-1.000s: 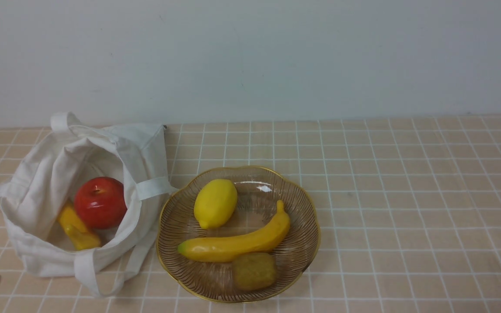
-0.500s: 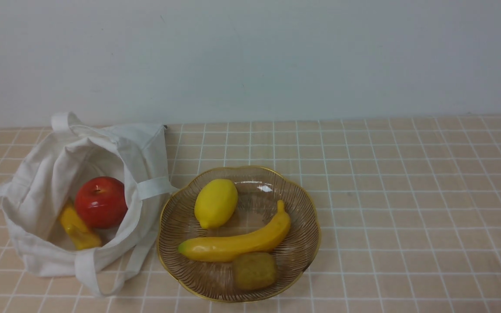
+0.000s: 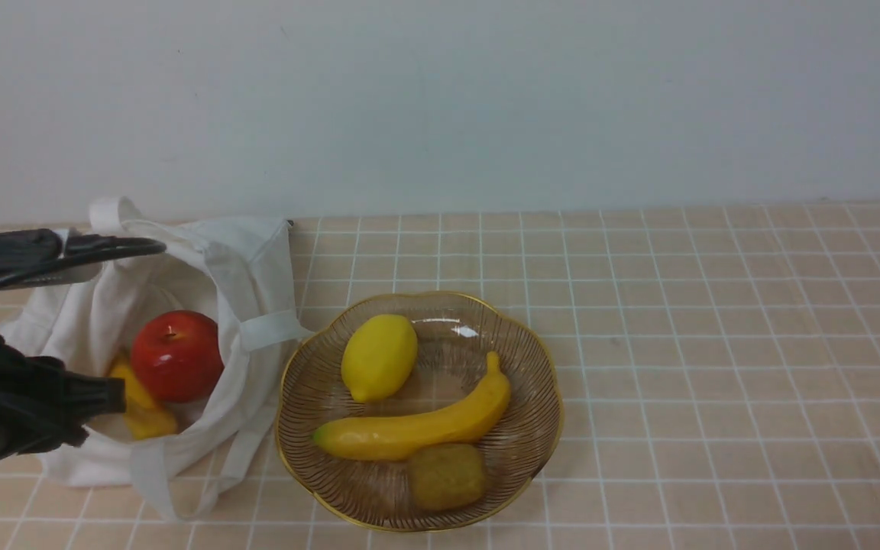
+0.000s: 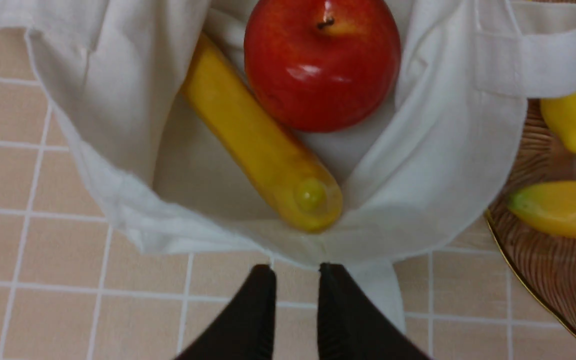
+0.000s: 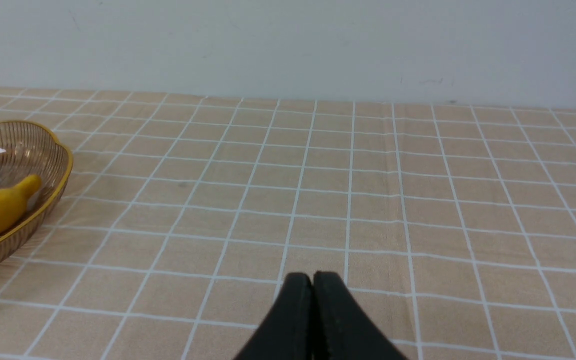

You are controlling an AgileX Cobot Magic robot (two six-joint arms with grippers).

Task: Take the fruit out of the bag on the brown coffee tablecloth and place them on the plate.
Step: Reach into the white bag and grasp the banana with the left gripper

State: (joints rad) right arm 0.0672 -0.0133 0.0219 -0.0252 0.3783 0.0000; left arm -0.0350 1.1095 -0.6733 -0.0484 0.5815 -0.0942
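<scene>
The white bag (image 3: 66, 321) lies open at the left of the brown coffee tablecloth (image 3: 715, 344). Inside it rest the fruit: a red apple (image 3: 177, 355) (image 4: 322, 62) and, against it, a straight yellow banana (image 3: 142, 409) (image 4: 263, 140). My left gripper (image 3: 115, 396) (image 4: 295, 270) hovers at the bag's (image 4: 443, 175) near rim, just short of the banana's tip, open by a narrow gap and empty. Right of the bag sits the amber plate (image 3: 543, 359) (image 4: 543, 280). My right gripper (image 5: 313, 276) is shut and empty, low over bare cloth, well right of the plate (image 5: 60, 165).
The plate holds a lemon (image 3: 379, 357), a curved banana (image 3: 417, 424) and a brown kiwi (image 3: 446, 475). A bag strap (image 3: 272, 330) reaches toward the plate's rim. A pale wall closes the far side of the table. My left arm's cable (image 3: 66, 256) crosses above the bag.
My left arm has come in from the lower left corner to over the bag's near side. Its jaws have parted a little. The fruit, the bag and the plate have not moved.
</scene>
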